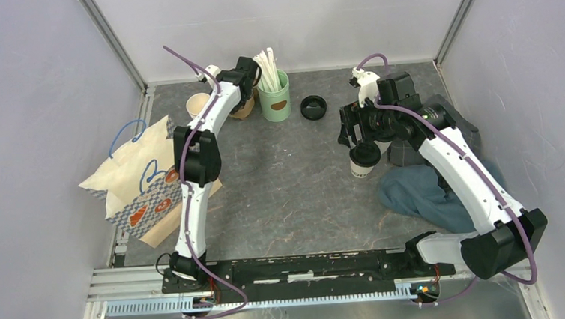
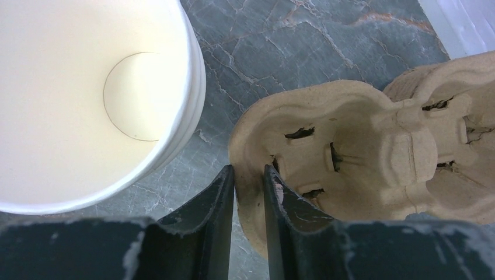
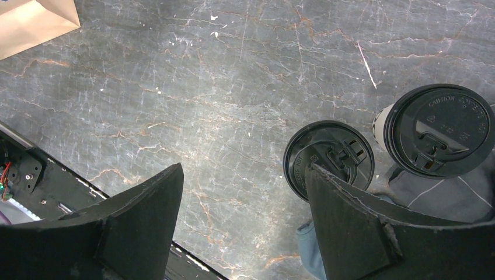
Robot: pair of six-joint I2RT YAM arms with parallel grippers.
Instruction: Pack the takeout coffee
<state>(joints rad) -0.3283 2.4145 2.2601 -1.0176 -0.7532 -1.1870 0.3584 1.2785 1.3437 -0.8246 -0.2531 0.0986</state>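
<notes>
One takeout coffee, a white paper cup with dark print and a black lid, stands right of centre. In the right wrist view it sits just past the right fingertip. A second lidded cup stands beside it. My right gripper hangs open above bare table next to the cups, nothing between its fingers. At the back, my left gripper is shut on the rim of a brown pulp cup carrier, one finger inside a cup well and one outside.
Stacked lidless white cups stand just left of the carrier. A green holder of straws and a loose black lid are at the back. A printed paper bag lies at the left, a blue cloth at the right.
</notes>
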